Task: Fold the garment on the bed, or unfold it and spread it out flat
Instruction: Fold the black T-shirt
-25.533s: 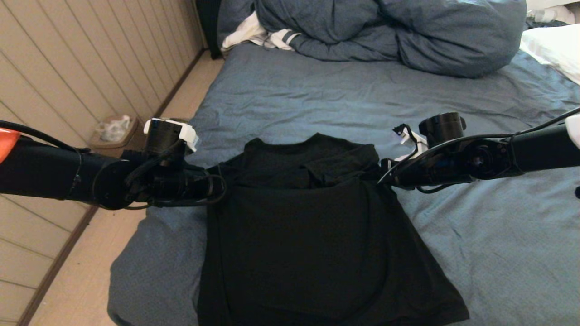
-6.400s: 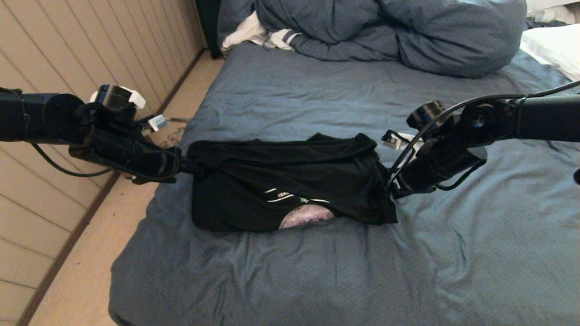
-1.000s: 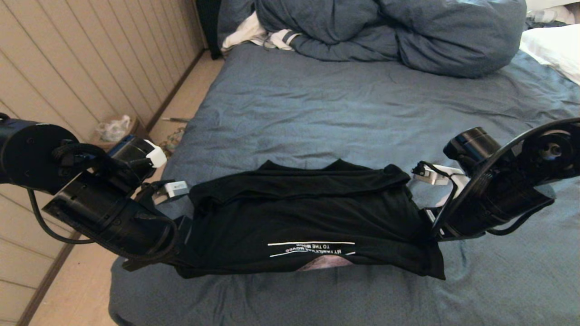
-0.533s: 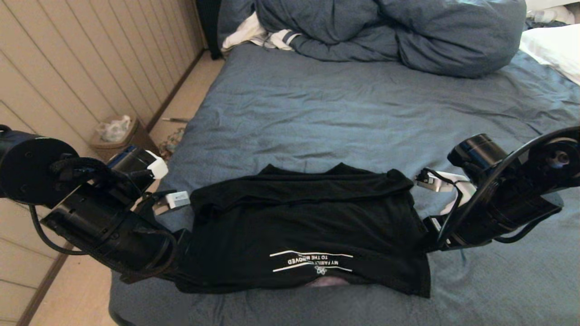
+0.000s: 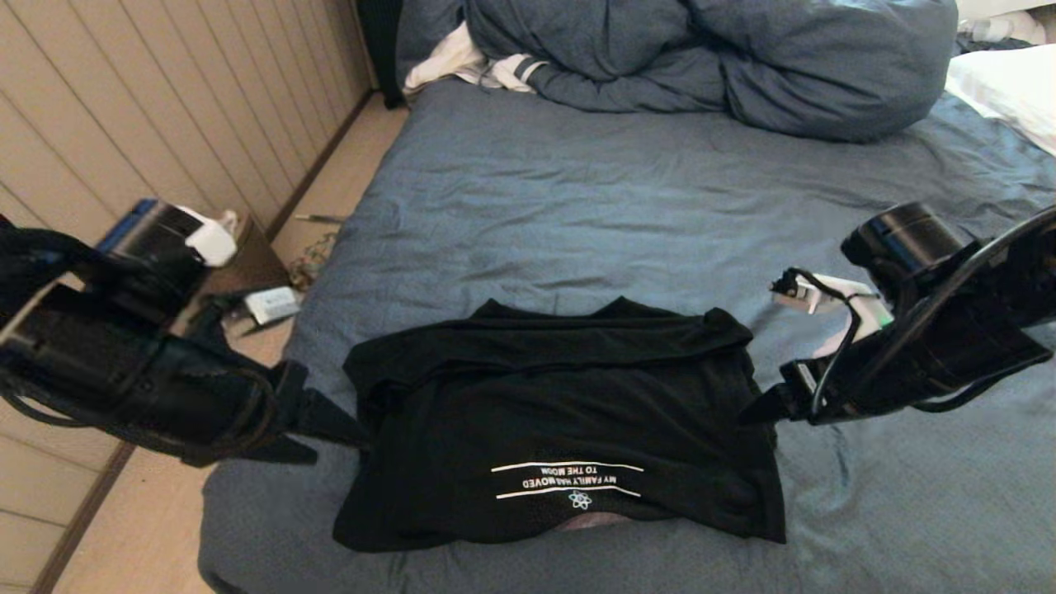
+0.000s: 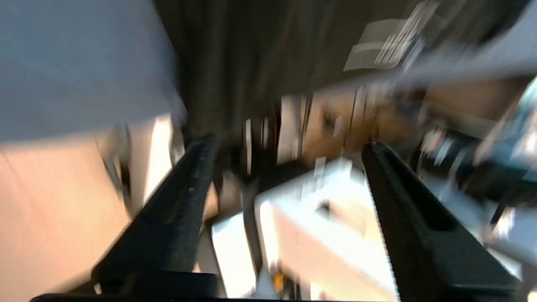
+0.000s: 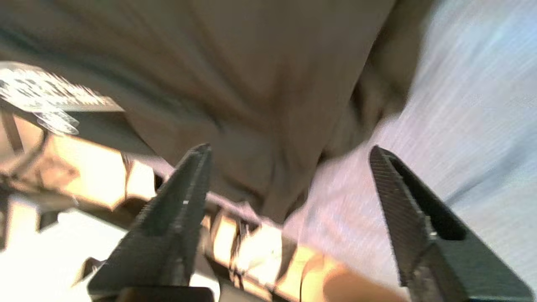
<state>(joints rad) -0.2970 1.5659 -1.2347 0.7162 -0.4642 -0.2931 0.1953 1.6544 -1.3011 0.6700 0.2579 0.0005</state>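
Note:
The garment [image 5: 561, 412] is a black T-shirt lying folded in a wide band near the front edge of the bed [image 5: 577, 206]. Its white lettering [image 5: 569, 478] faces up, and a sliver of pale print shows at the near hem. My left gripper [image 5: 334, 444] hovers open just off the shirt's left edge, holding nothing. My right gripper [image 5: 755, 410] is open too, beside the shirt's right edge and just clear of it. In the left wrist view the open gripper [image 6: 287, 144] frames blurred floor, with the garment [image 6: 251, 63] beyond. The right wrist view shows the open gripper [image 7: 289, 151] before the garment [image 7: 251, 84] and sheet [image 7: 461, 105].
A bulky blue duvet [image 5: 701, 58] is heaped at the far end of the bed. A white stripe-cuffed cloth [image 5: 478, 66] lies beside it, and a white pillow [image 5: 1006, 82] is at the far right. A panelled wall [image 5: 124, 124] and a strip of floor [image 5: 338, 181] run along the bed's left side.
Both grippers have gone from shut on the shirt's side edges to open and let it go. Each arm has drawn slightly outward and up. The shirt has settled flat on the sheet.

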